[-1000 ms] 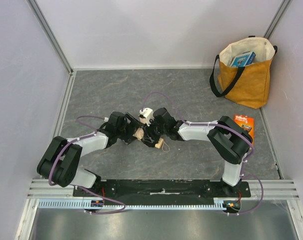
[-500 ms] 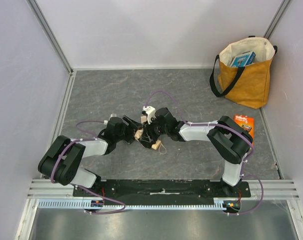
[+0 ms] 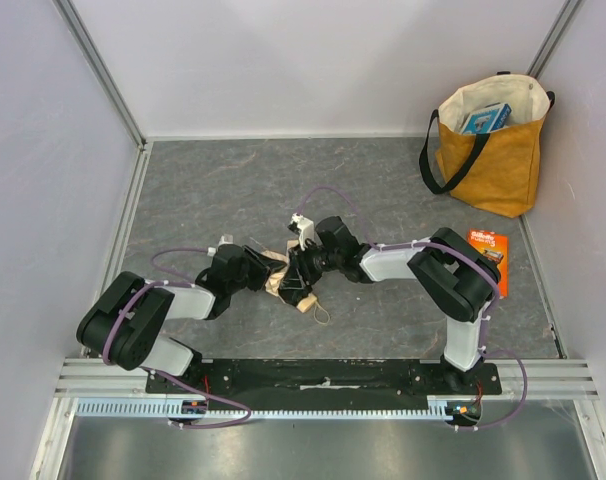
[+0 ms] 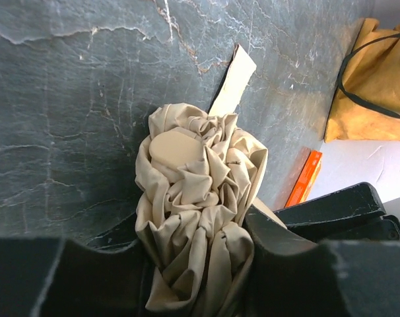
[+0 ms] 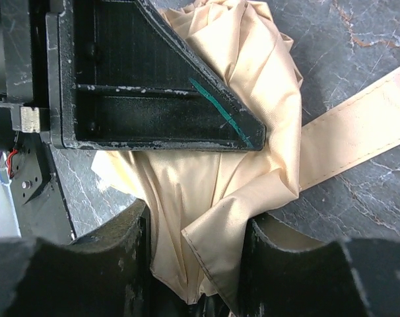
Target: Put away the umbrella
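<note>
The umbrella (image 3: 279, 281) lies at mid-table as a bunch of pale beige fabric, its wooden knob and cord loop (image 3: 318, 311) trailing toward the near edge. From the left, my left gripper (image 3: 267, 279) is shut on the crumpled fabric (image 4: 199, 198), which fills the gap between both fingers (image 4: 289, 261). Opposite it, my right gripper (image 3: 301, 268) is also shut on the umbrella, with folds of cloth (image 5: 206, 244) pinched between its fingers (image 5: 286, 264). A flat closing strap (image 5: 358, 135) sticks out to one side. The black shaft is hidden.
A mustard-yellow tote bag (image 3: 490, 150) with black straps stands open at the far right, a blue box inside it. An orange packet (image 3: 489, 256) lies flat by the right arm's elbow. White walls enclose the grey table (image 3: 223, 185) on three sides.
My left gripper has gone from wide open to shut on the umbrella's fabric while sliding nearer. The umbrella's knob and loop shifted slightly toward the near edge. The right gripper kept its hold.
</note>
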